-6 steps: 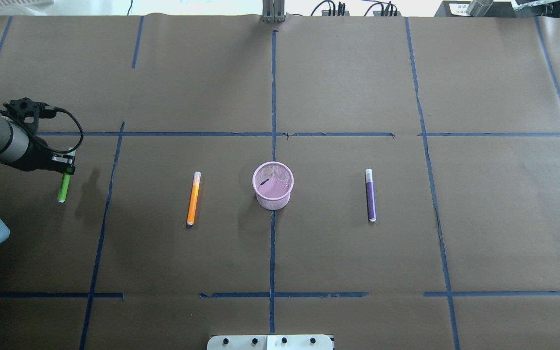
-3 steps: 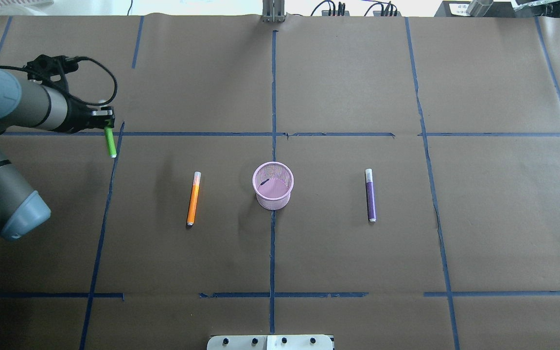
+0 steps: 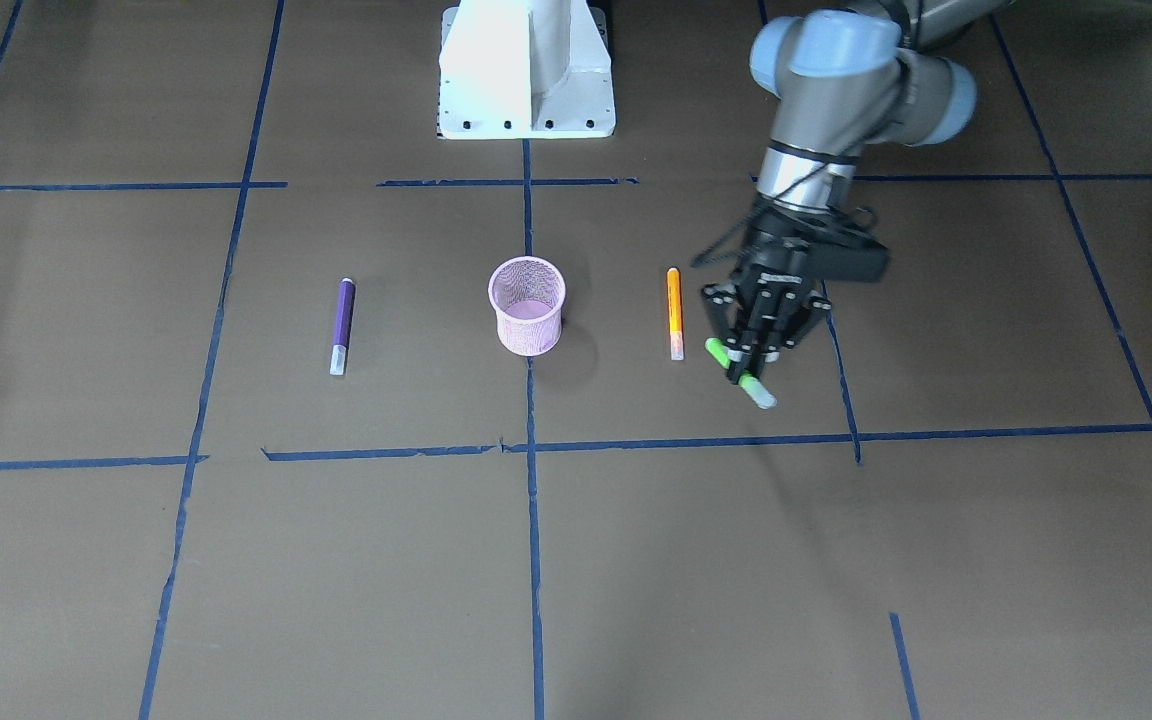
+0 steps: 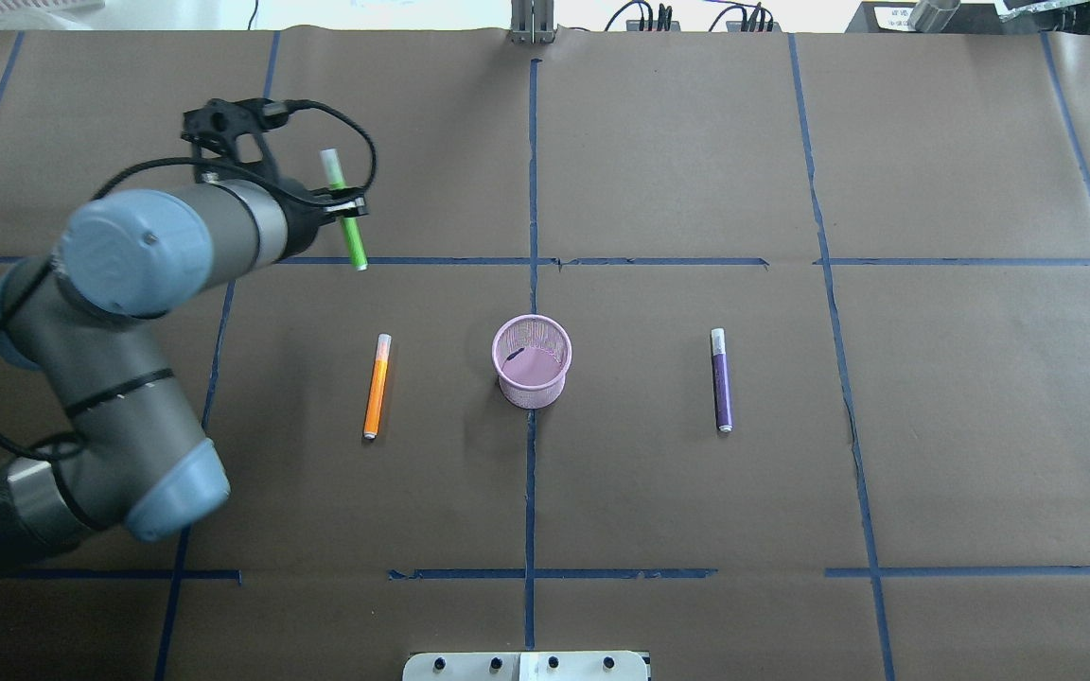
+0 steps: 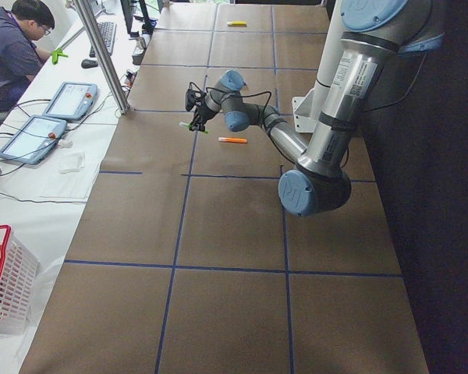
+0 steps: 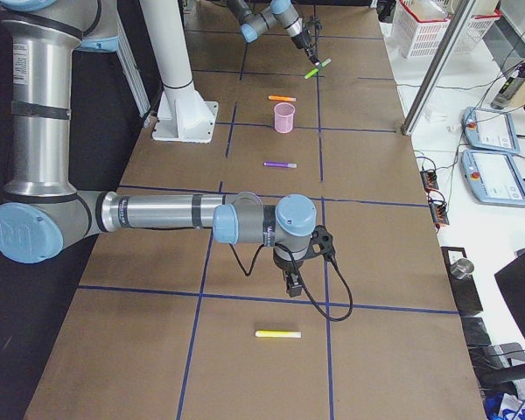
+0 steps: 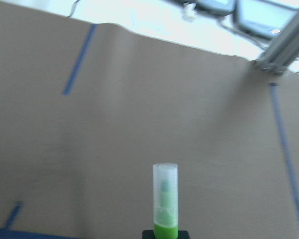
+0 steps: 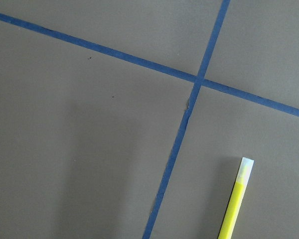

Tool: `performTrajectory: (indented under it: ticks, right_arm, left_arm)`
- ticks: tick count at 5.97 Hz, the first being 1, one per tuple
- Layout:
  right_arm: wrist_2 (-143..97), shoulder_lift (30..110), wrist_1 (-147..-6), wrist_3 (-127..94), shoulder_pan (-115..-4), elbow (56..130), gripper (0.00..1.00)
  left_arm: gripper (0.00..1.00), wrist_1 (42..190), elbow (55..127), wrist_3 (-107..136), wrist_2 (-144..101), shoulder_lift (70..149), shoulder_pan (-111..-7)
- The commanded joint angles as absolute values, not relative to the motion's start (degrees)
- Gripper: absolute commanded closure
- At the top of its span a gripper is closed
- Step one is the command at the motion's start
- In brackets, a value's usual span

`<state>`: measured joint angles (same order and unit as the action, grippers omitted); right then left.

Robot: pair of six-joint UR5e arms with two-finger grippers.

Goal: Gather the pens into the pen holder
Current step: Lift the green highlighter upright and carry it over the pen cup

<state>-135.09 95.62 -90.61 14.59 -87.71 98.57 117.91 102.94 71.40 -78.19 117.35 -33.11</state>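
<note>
1. The left gripper (image 4: 348, 210) is clamped on the green pen (image 4: 332, 175). It holds the pen tilted in the air, well apart from the pink pen holder (image 4: 531, 388).
2. Brown paper (image 4: 677, 142) gridded with blue tape (image 4: 533, 473) makes up the whole surface.
3. The orange pen (image 4: 376, 386) and the purple pen (image 4: 721, 380) lie on either side of the holder. The yellow pen (image 6: 277, 333) lies far off, near the right gripper (image 6: 291, 284).
4. A person (image 5: 12, 47) sits at a side bench (image 5: 31, 195) with screens (image 5: 70, 100).
5. The right gripper is too small here; I cannot tell how its jaws stand. The left wrist view is blurred.
</note>
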Motion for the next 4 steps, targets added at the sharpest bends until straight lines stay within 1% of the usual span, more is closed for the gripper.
performTrajectory:
  ticks: [1,2,3,4]
  right_arm:
    - [-135.09,95.62,-90.53,14.59,-87.71,98.61,0.00]
    - [-135.09,95.62,-90.53,14.50,-87.71,98.53,0.00]
    - [-135.09,95.62,-90.53,14.50,-87.71,98.35,0.00]
    - [-135.09,95.62,-90.53,14.59,-87.71,98.18,0.00]
  left_arm:
    - [0.98,118.38,102.57,63.86,-70.24,123.81,-26.38]
    - [0.92,118.56,101.79,63.03,-64.74,124.88,-21.84]
    - [0.92,118.56,98.30,61.80,-60.16,128.55,-19.71]
    - [0.92,118.48,98.09,61.79,-60.03,128.41,-18.03]
